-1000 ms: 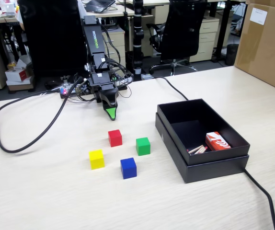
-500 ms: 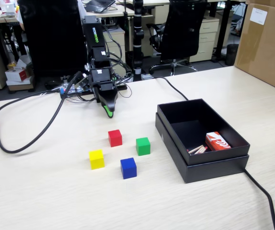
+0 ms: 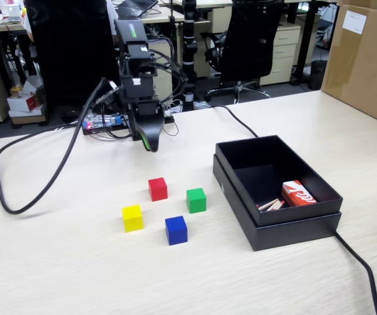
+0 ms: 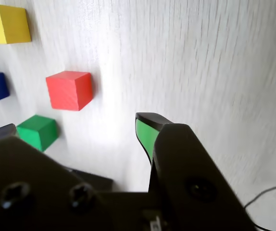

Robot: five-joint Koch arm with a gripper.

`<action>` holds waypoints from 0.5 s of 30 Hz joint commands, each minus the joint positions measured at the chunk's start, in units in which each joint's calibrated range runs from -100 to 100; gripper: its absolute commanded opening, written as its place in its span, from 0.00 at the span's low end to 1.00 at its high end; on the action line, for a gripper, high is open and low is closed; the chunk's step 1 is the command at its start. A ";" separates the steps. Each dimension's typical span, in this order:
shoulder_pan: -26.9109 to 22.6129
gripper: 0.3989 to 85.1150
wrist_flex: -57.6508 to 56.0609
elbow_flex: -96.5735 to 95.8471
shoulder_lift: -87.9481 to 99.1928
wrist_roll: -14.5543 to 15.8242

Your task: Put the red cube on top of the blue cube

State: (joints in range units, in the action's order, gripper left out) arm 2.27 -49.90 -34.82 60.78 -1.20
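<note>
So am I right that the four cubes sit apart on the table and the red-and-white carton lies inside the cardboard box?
Not quite: the fixed view shows the red-and-white carton inside the open black box, not the cardboard box. The four cubes do sit apart on the table.
</note>
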 commanded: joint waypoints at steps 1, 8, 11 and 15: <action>0.63 0.56 -1.28 7.44 -6.67 -1.71; 2.00 0.56 -1.37 18.32 -25.95 -3.13; 2.25 0.56 -1.28 20.23 -30.66 -3.42; 2.10 0.56 -1.37 23.04 -36.28 -3.52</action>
State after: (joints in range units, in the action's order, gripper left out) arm 4.52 -50.75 -17.12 25.44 -4.52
